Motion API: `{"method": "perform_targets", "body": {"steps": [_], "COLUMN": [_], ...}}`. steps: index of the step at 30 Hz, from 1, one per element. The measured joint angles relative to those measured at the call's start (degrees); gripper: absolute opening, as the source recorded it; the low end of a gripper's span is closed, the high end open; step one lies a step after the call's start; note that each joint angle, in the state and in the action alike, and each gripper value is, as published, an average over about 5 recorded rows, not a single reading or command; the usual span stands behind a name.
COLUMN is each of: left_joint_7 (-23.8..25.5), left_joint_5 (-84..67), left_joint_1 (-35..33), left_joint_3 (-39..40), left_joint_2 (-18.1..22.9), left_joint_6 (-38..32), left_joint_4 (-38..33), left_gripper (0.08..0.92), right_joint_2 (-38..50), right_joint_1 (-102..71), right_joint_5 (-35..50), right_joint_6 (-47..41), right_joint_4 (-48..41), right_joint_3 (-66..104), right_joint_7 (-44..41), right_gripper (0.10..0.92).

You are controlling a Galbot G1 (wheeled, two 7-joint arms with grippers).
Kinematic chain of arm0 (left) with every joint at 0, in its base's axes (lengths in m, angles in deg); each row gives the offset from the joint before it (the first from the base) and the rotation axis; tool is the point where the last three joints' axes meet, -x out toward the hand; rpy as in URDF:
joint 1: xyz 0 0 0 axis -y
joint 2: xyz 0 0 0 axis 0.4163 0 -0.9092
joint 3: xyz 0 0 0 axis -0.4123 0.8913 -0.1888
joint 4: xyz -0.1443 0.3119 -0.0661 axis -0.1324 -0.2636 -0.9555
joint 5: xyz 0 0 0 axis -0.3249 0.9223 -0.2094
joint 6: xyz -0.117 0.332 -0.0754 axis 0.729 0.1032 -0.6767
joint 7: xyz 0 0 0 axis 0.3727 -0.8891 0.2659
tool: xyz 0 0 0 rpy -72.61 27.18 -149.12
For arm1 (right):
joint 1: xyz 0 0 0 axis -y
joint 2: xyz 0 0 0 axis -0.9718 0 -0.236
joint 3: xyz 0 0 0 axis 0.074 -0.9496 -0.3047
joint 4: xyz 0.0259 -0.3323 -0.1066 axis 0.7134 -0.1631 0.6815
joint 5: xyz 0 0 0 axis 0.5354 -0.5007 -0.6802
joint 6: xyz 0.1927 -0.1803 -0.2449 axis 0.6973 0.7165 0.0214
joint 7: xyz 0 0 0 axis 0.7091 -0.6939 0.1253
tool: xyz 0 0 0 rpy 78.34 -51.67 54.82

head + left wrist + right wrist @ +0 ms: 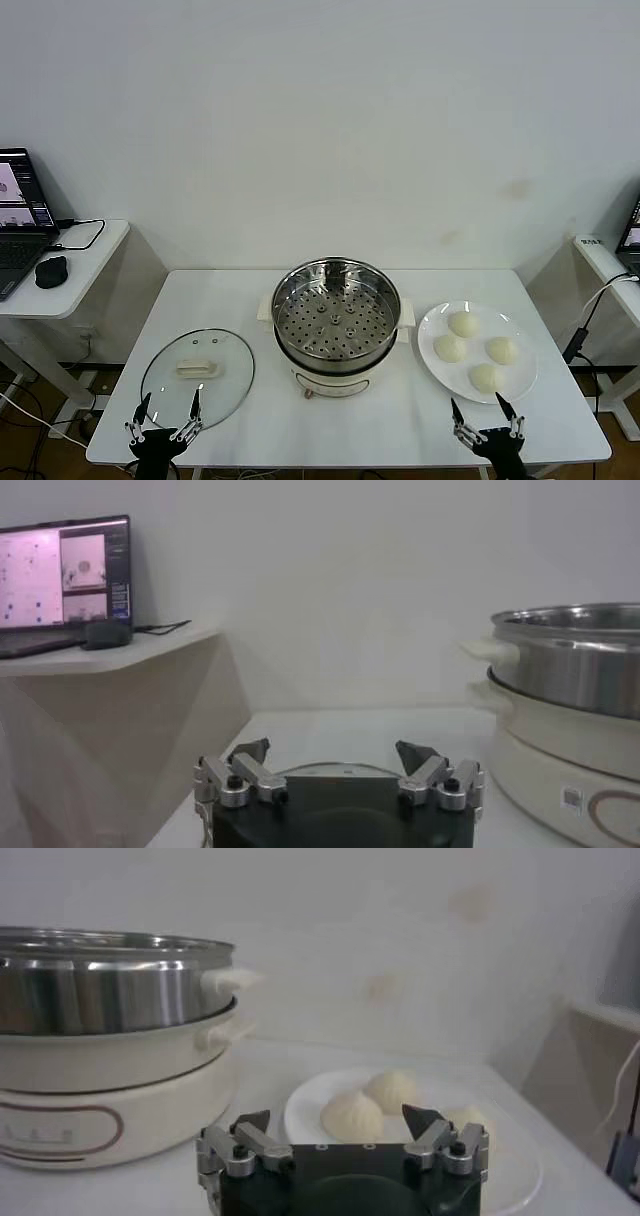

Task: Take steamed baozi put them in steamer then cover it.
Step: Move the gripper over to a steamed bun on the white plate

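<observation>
I see the four steamed baozi [476, 350] sitting together on a white plate [432, 331] at the right of the white table [250, 290], just beside the steamer [336, 327], which stands uncovered in the middle of the table with its perforated tray bare. The cover [197, 376] lies flat on the table to the steamer's left, handle up, apart from the pot. The table stands against a plain white wall, with a side desk on the left carrying a laptop [20, 215] and a mouse [51, 270], and another desk edge at the far right. My left gripper [165, 422] hangs at the table's near edge just in front of the cover, fingers spread wide and holding nothing. My right gripper [488, 420] hangs at the near edge just in front of the plate, fingers likewise spread apart and holding nothing. From the right wrist, the buns lie straight ahead beyond the fingertips [418, 1118], with the steamer's cream base alongside.
</observation>
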Motion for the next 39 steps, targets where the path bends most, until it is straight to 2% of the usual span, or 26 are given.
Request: {"method": "perform_targets", "body": {"steps": [8,17,28,39], "left_joint_7": [-1.42,-2.08,-2.02,-2.13], "left_joint_5": [3.70,7.14,9.30,10.18], "left_joint_1": [0.08,-0.34,-0.88,-0.50], "left_joint_3": [-0.04,-0.78,-1.70,-2.66], "left_joint_2": [-0.55,-0.60,-0.17,-0.46], "left_joint_6": [1.42,1.95,1.99,1.53], "left_joint_4": [-0.67,-1.80,-2.34,-2.11], "left_gripper": [0.823,0.823,0.823,0.823], "right_joint_2": [8.76,23.68,37.05,38.98], "right_joint_1": [6.40,20.76,48.46,72.71], "right_joint_5": [-6.86,-14.91,-24.19,-26.23], "right_joint_6": [-4.80,-7.40,-4.14,0.23], "right_joint_4": [-2.03,-9.82,-24.27,-38.14], "right_joint_3": [3.20,-0.69,-21.54,-46.74], "right_joint_7": [-5.20,-16.98,-36.28,-48.75], "right_gripper": [0.823,0.823,0.823,0.822]}}
